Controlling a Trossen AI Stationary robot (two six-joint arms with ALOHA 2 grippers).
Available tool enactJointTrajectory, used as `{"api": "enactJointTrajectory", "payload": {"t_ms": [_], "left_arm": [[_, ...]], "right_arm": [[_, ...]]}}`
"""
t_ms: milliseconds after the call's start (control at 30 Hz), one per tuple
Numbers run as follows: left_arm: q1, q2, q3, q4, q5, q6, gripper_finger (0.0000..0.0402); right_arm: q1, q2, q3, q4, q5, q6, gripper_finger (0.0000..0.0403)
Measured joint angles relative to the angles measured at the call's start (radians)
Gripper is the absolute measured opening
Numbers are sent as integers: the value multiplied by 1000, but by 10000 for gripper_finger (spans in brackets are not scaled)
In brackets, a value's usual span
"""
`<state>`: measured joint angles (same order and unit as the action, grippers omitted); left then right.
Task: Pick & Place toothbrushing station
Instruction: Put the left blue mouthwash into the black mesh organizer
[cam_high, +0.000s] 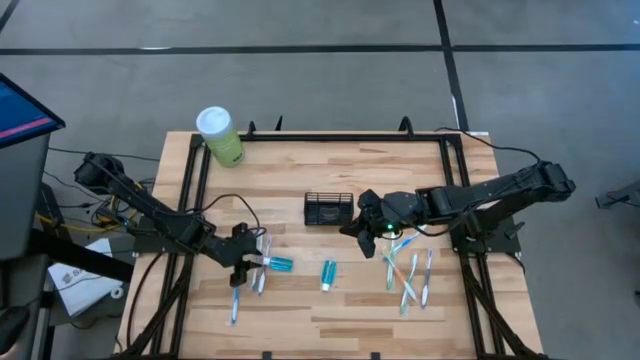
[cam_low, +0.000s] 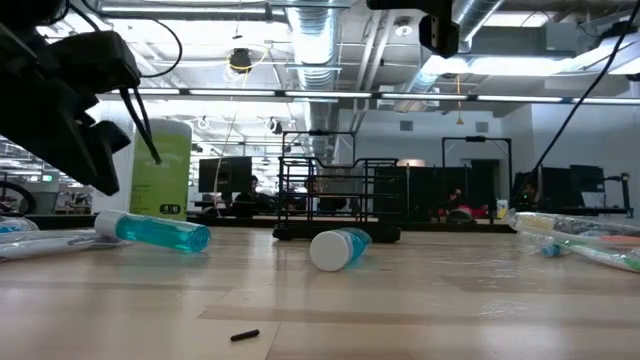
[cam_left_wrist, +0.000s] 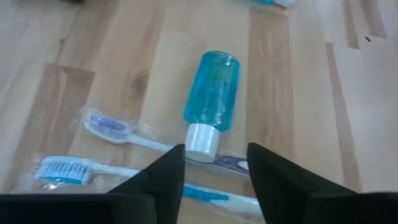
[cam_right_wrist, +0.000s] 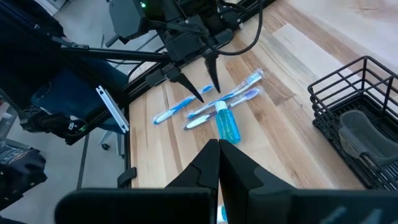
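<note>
The toothbrushing station (cam_high: 328, 208), a small black wire caddy, stands on its base mid-table, also seen in the low view (cam_low: 335, 200) and the right wrist view (cam_right_wrist: 354, 118). My left gripper (cam_left_wrist: 216, 149) is open and tilted down over wrapped toothbrushes (cam_left_wrist: 109, 127) at the near left. Just ahead of its fingertips lies the white cap (cam_left_wrist: 202, 140) of a clear blue bottle (cam_high: 278, 263) on its side. My right gripper (cam_high: 352, 228) hangs shut above the table beside the caddy's near right corner, empty.
A second blue bottle (cam_high: 328, 273) lies near the middle front. Several toothbrushes (cam_high: 410, 275) lie at the right. A green canister with a white lid (cam_high: 220, 135) stands at the far left corner. A small black piece (cam_low: 245, 336) lies near the front edge.
</note>
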<state>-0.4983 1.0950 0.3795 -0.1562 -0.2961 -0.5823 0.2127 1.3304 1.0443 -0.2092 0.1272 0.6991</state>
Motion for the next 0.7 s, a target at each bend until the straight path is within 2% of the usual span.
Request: {"api": "enactJointTrajectory", "payload": {"t_ms": [133, 233, 533, 700], "left_arm": [[7, 0, -10, 29, -14, 1, 203], [13, 0, -21, 53, 21, 1, 211], [24, 16, -35, 119, 19, 86, 200], [66, 58, -36, 171, 58, 146, 200]], "right_arm": [[0, 0, 0, 0, 0, 0, 0], [0, 1, 0, 0, -7, 0, 0], [-7, 54, -3, 15, -26, 8, 0], [-9, 66, -1, 26, -42, 16, 0]]}}
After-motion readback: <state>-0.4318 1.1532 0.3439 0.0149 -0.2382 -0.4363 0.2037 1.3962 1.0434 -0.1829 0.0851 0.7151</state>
